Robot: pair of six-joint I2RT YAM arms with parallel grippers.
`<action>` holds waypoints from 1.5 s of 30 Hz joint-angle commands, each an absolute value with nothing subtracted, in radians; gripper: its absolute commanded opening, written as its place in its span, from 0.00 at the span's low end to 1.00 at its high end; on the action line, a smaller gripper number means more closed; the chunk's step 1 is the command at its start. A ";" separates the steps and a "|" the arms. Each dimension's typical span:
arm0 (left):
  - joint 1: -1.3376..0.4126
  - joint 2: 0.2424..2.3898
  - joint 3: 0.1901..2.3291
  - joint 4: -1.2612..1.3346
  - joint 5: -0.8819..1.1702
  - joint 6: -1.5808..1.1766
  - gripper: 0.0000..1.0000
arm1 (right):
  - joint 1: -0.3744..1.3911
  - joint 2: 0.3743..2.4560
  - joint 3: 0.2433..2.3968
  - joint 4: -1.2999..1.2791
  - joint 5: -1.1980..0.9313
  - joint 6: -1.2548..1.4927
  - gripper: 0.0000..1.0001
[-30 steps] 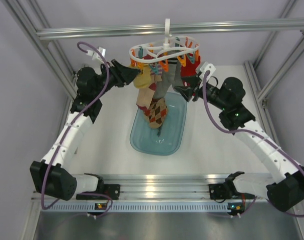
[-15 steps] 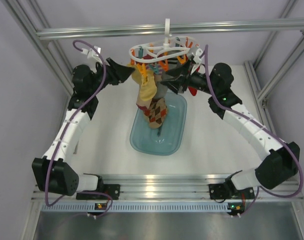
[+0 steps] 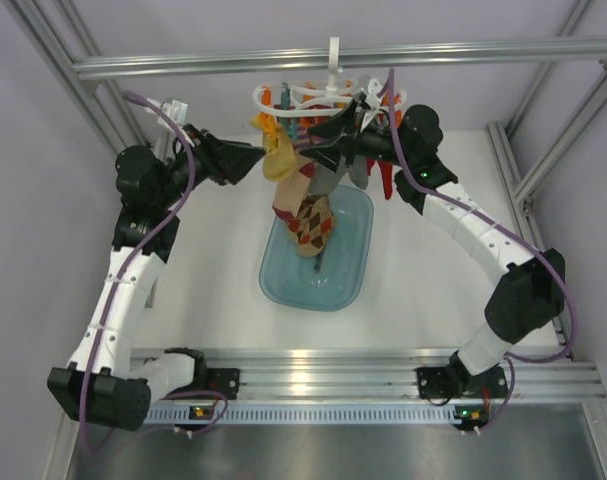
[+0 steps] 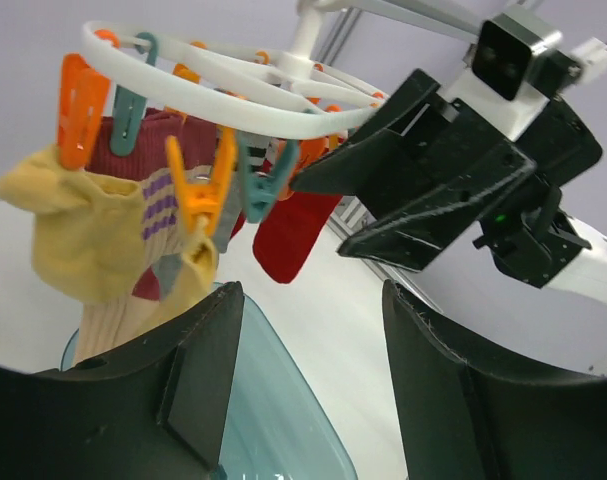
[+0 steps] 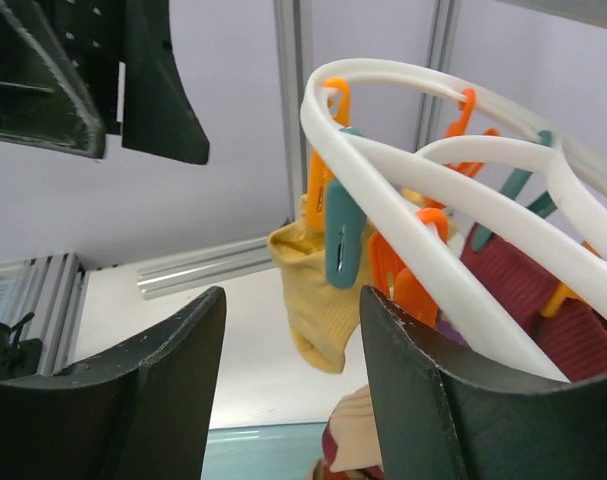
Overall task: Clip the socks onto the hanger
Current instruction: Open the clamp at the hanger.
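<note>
My left gripper (image 3: 255, 158) is spread wide with nothing between its fingers, and its tips point at the yellow sock (image 3: 280, 160) just ahead of them. From its wrist view, that sock hangs bunched above and left of the fingers, apparently pinched by an orange clip (image 4: 198, 195). I take it the gripper is moving there to tend that clip or check its bite. The hanger (image 3: 303, 97) rides above both grippers, with its white rings over the fingertips and its hook on the frame bar (image 3: 183, 65), so there is little headroom for lifting. Below my left fingers an argyle sock (image 3: 309, 215) lies in the blue tray (image 3: 348, 270), which leaves open room to drop away downward. Across the hanger, my right gripper (image 3: 318, 148) faces the left one with its fingers also parted and empty, their tips close under the ring's edge. I judge it is there to brace the hanger or work a clip. The gap between the two grippers is tight, so I would back off sideways over the bare table rather than move forward. A red sock (image 3: 385, 180) hangs beside the right wrist, near enough to snag.
</note>
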State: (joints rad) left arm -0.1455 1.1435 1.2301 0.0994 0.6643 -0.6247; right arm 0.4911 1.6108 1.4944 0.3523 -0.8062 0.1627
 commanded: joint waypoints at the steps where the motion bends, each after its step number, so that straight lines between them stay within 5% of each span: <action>1: -0.143 1.091 1.262 0.045 0.726 -0.548 0.63 | 0.508 1.625 1.531 0.457 -0.798 0.199 0.56; 30: -0.195 1.196 1.275 0.244 0.721 -0.526 0.53 | 0.696 1.428 1.341 0.357 -0.375 0.029 0.46; 37: -0.291 1.247 1.359 0.153 0.500 -0.446 0.37 | 0.698 1.450 1.336 0.405 -0.252 0.008 0.46; 45: -0.356 1.298 1.413 0.072 0.326 -0.452 0.35 | 0.698 1.447 1.324 0.408 -0.229 -0.038 0.46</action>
State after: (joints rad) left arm -0.3504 1.2819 1.3655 0.1024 0.4438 -0.4599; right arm 0.6914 1.4540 1.3327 0.3603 -0.2554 -0.0082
